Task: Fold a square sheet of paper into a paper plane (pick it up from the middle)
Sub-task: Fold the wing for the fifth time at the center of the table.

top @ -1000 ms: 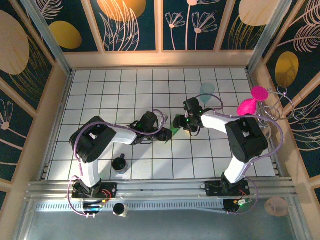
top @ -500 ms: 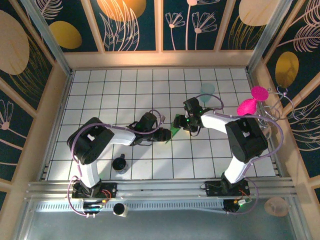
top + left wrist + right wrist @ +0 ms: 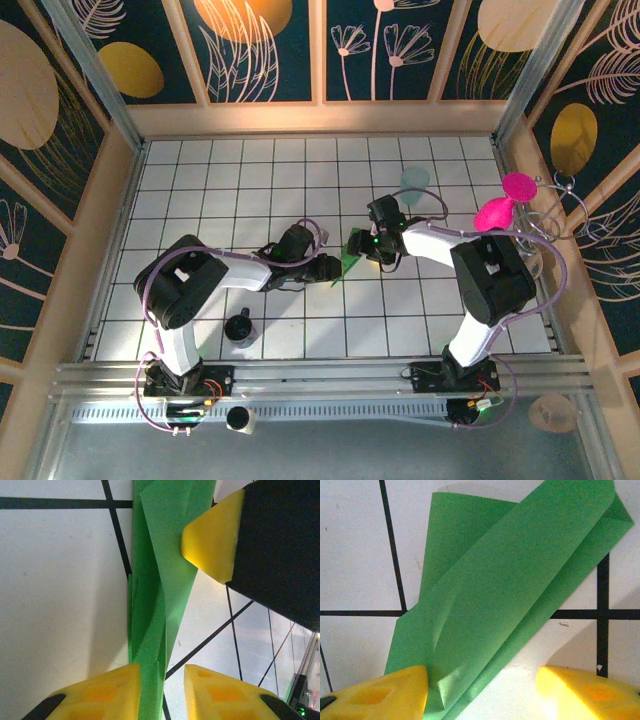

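The sheet of paper (image 3: 349,256) is bright green and folded into a long narrow shape with layered flaps, lying on the white tiles mid-table. In the left wrist view the paper (image 3: 160,580) runs down between the fingers of my left gripper (image 3: 162,692). It touches the left fingertip (image 3: 100,690), and a gap stays before the right one, so the gripper is open. My right gripper (image 3: 482,690) is open wide over the paper (image 3: 510,580), with its left fingertip (image 3: 395,687) on the paper's edge. That gripper's yellow fingertip (image 3: 210,537) shows beside the paper.
A pale teal cup (image 3: 414,180) stands behind the right gripper. A small black cup (image 3: 239,328) sits near the left arm's base. A pink object (image 3: 505,205) hangs at the right wall. Wooden walls ring the tiled table (image 3: 200,200).
My left gripper has hardly shifted and its jaws have narrowed. The right gripper and the paper have hardly moved.
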Robot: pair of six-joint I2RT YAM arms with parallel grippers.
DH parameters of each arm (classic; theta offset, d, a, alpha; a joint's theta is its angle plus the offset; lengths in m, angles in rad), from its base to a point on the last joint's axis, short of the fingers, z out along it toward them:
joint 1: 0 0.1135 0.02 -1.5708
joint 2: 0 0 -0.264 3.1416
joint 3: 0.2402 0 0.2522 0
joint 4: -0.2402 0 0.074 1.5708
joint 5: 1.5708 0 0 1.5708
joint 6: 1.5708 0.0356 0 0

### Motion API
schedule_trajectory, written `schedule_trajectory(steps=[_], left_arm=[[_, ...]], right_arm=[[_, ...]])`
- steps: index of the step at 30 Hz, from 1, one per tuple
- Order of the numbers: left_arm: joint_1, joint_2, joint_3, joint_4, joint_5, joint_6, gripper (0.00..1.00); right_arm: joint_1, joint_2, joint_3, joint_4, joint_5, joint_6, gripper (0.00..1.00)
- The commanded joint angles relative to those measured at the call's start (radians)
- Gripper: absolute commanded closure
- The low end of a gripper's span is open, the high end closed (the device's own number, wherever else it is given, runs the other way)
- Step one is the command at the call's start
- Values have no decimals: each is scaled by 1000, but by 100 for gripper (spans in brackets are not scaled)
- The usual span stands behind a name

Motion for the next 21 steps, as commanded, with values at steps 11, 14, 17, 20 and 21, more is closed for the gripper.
schedule_trajectory(steps=[11,14,17,20,21], left_arm=[[-4,29,36,-10,11,-65,78],[-5,44,39,-34,12,-61,79],[-5,52,42,-48,14,-60,80],[-5,57,44,-58,15,-58,80],[-5,60,44,-61,16,-57,81]], right_arm=[[-5,74,-57,3,39,11,38],[-6,76,-61,0,44,11,38],[-6,80,-62,-2,49,13,39],[-6,84,-62,-3,55,14,41],[-6,84,-63,-6,59,15,41]])
